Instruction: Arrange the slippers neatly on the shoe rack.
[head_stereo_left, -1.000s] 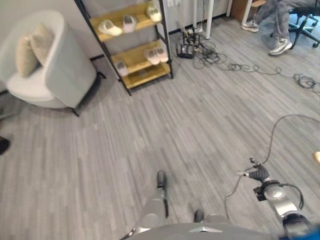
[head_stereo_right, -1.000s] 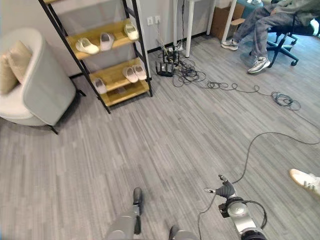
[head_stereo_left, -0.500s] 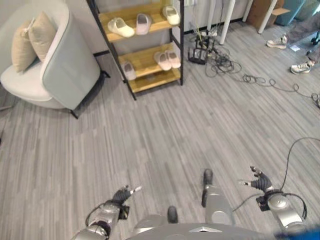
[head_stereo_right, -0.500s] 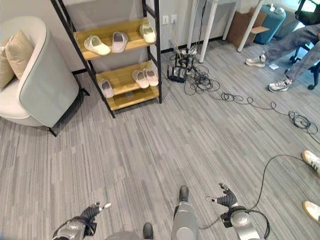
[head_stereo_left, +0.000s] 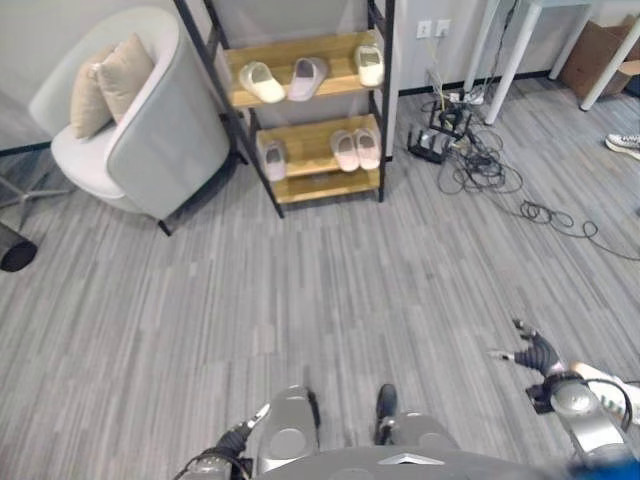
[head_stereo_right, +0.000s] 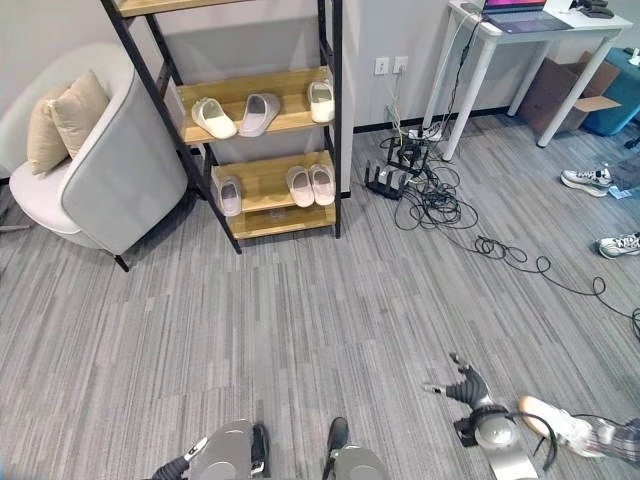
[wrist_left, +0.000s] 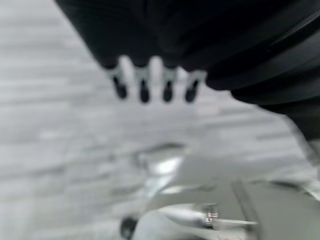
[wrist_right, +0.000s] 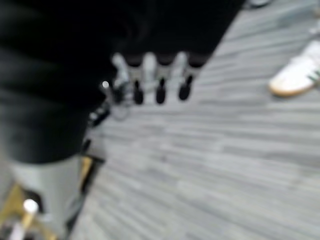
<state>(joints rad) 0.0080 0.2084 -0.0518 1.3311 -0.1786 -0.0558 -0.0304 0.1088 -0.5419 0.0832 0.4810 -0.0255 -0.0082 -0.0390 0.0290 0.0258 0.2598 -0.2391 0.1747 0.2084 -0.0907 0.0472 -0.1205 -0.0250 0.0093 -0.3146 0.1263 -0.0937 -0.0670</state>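
The shoe rack (head_stereo_right: 250, 150), a black frame with wooden shelves, stands against the far wall, well apart from the robot across the grey floor (head_stereo_right: 300, 330). On its upper visible shelf lie three slippers (head_stereo_right: 262, 108): a cream one at the left, a greyish one tilted beside it, and a pale one near the right post. The lower shelf holds three more, one alone at the left (head_stereo_right: 228, 194) and a pair side by side (head_stereo_right: 310, 183) toward the right. The right hand (head_stereo_right: 468, 385) hangs low over the floor with its fingers (wrist_right: 159, 85) spread and relaxed, holding nothing. The left hand (head_stereo_left: 240, 435) shows at the lower edge, its fingers (wrist_left: 143, 85) straight and empty. A grey armchair (head_stereo_right: 110, 180) with cushions sits left of the rack, tangled cables (head_stereo_right: 440, 205) lie to its right, and a person's shoe (head_stereo_right: 550, 420) rests just beside the right arm.
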